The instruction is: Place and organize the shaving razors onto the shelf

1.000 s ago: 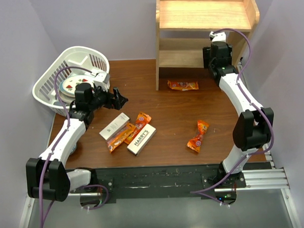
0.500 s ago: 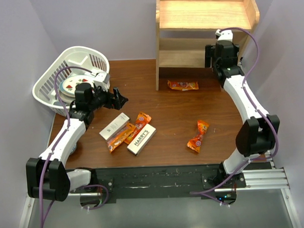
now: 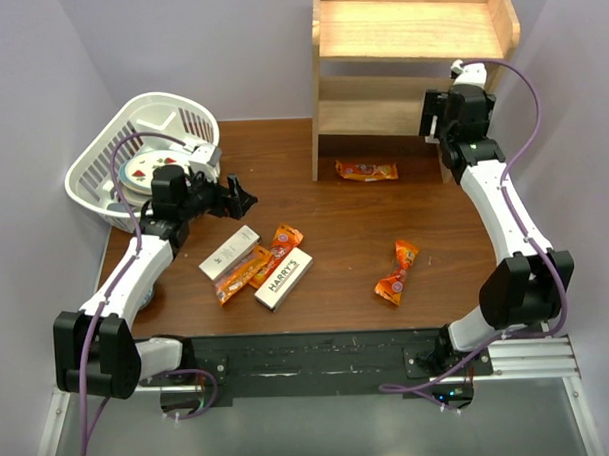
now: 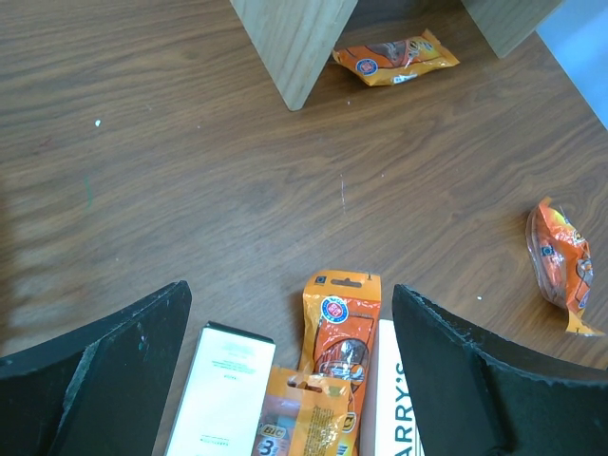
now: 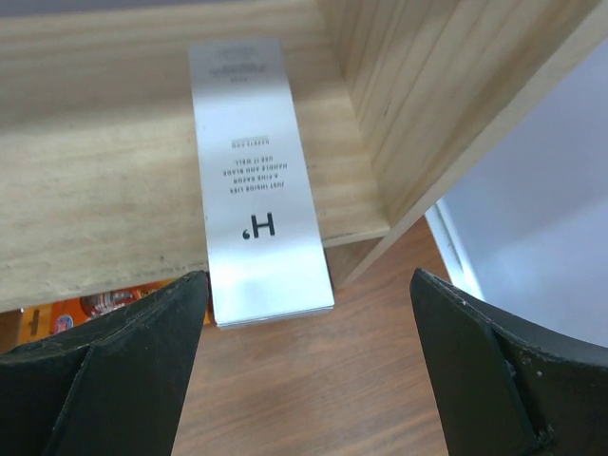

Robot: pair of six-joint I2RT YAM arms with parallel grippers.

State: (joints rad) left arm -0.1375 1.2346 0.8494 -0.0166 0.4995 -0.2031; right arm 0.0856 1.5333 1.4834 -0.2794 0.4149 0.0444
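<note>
**A:** Three razor boxes, then. Where are they?

**B:** The first box point(image 5: 256, 180) lies flat on the lower board of the wooden shelf point(image 5: 85, 190), in the upper middle of the right wrist view. It sits just beside the right side panel, and its near end juts over the front edge. It is long and white, with small grey print and a dark "H'".

**A:** And the others?

**B:** Both are on the brown table point(image 3: 334, 227), lower left of centre in the top view. There is a plain-faced box point(image 3: 228, 252) and a box lettered "HARRY'S" point(image 3: 284, 278), with orange packets point(image 3: 271, 257) lying between them.

**A:** The right gripper?

**B:** The right gripper point(image 5: 306, 280) has its jaws spread wide and holds nothing. One finger stands on either side of the first box's near end, clear of it.

**A:** And the left?

**B:** The left gripper point(image 4: 290, 288) is also spread wide and empty. It hangs above the table near the white basket point(image 3: 131, 144) at the left, with the two boxes' far ends just below it in its own view.
</note>
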